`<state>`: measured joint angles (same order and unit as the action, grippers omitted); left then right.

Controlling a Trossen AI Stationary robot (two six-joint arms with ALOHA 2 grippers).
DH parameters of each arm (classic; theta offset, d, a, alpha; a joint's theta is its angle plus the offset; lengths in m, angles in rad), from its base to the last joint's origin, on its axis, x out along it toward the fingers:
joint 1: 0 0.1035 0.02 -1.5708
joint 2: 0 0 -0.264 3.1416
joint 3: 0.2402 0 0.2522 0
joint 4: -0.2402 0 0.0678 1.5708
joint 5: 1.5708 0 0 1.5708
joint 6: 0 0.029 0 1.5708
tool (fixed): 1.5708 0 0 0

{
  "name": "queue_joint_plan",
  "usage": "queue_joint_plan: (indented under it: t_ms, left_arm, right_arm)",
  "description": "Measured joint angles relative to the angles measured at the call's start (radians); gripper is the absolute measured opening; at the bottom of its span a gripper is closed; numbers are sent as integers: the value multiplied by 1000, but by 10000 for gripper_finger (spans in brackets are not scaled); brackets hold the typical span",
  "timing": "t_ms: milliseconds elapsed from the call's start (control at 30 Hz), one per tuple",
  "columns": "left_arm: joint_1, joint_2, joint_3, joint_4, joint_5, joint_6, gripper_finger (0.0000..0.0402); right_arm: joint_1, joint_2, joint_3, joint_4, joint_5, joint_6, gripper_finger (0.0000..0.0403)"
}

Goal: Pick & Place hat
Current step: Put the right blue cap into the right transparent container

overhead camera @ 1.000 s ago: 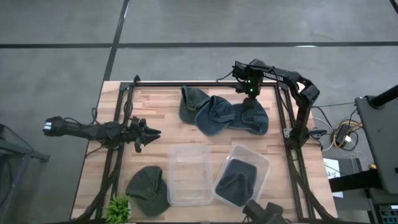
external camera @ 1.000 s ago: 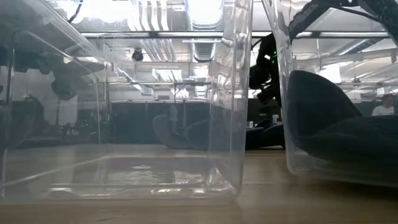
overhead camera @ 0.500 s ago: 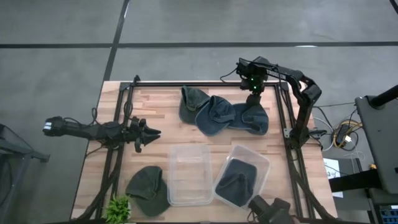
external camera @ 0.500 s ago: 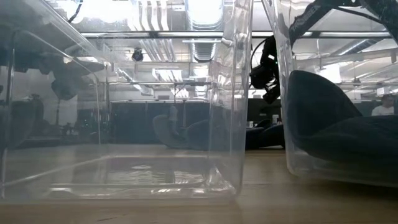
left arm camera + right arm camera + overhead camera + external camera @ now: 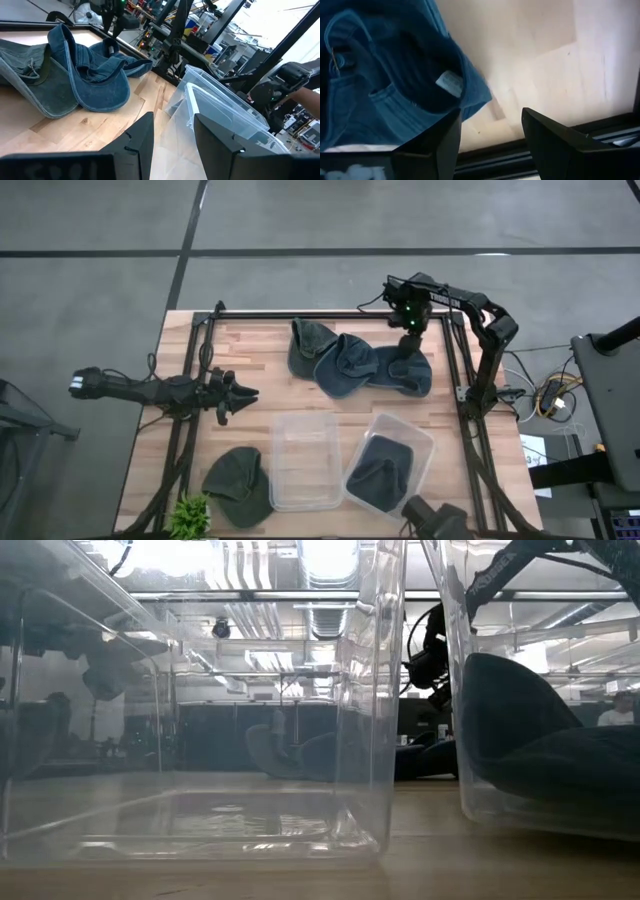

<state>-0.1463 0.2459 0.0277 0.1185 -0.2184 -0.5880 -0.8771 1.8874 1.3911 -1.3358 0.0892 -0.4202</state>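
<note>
The blue denim hat [image 5: 405, 370] lies at the upper right of the high view, on the far part of the wooden table [image 5: 250, 355], its crown collapsed and its inside turned up so that a small white label shows in the right wrist view [image 5: 449, 82]. It touches a second denim hat [image 5: 345, 365], which in turn overlaps an olive one [image 5: 305, 345]. Judged by its slack folds, the cloth is light, soft and limp: it should bunch under the fingers rather than slip, and the stitched brim edge or a fold of the crown looks the firmest place to pinch.

The right gripper [image 5: 408, 320] hangs just above the hat's far edge, fingers half open with nothing between them. The left gripper [image 5: 240, 395] waits at the left middle of the high view, well apart from the hats, its fingers parted and empty.

Lower centre stand two clear, hard plastic bins: the left bin [image 5: 303, 462] holds nothing, the tilted right bin [image 5: 388, 460] holds a dark hat [image 5: 378, 470]. Another olive hat [image 5: 238, 480] lies at the lower left, beside a small green plant [image 5: 188, 515].
</note>
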Motion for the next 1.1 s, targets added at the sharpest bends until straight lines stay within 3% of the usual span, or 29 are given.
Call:
queue_joint_plan:
  t_ms: [200,433,633,1100]
  left_arm:
    - [0,0,0,0,0,0,133]
    - [0,0,0,0,0,9,133]
    - [0,0,0,0,0,8,133]
    - [0,0,0,0,-5,30,133]
  right_arm:
    - [23,-20,4,-37,-1,-7,203]
    - [66,-27,-15,40,25,-171,203]
    - [81,-27,-41,100,125,-245,203]
    - [85,-27,-99,164,97,-294,203]
